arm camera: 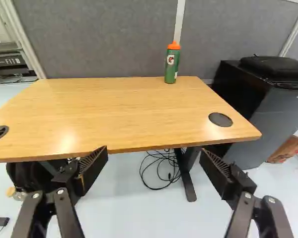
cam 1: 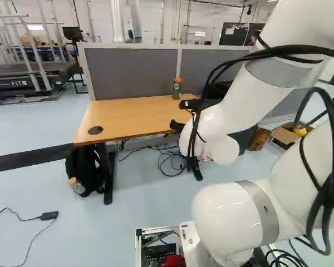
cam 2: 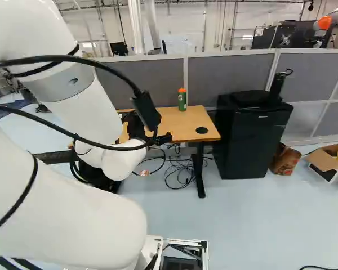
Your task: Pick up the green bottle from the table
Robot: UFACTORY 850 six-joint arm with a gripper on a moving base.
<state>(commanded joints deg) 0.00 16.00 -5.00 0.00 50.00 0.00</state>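
The green bottle [cam 1: 177, 88] with its orange cap stands upright at the far edge of the wooden table [cam 1: 122, 114], near the grey partition. In the right base view the gripper [cam 2: 168, 138] shows partly behind the arm, close to the table's near side. Seen from the wrist, the gripper [arm camera: 154, 152] is open, its two fingers wide apart with nothing between them. It is short of the table's near edge, and the bottle [arm camera: 172, 63] stands well ahead of it, across the tabletop [arm camera: 114, 106].
A black fridge [cam 2: 251, 135] stands beside the table, with cardboard boxes [cam 2: 328, 160] past it. Grey partitions [cam 2: 231, 76] rise behind. Under the table are loose cables [arm camera: 161, 171], a table leg [arm camera: 186, 173] and a black backpack [cam 1: 86, 169]. Another robot [cam 2: 332, 23] is beyond the partition.
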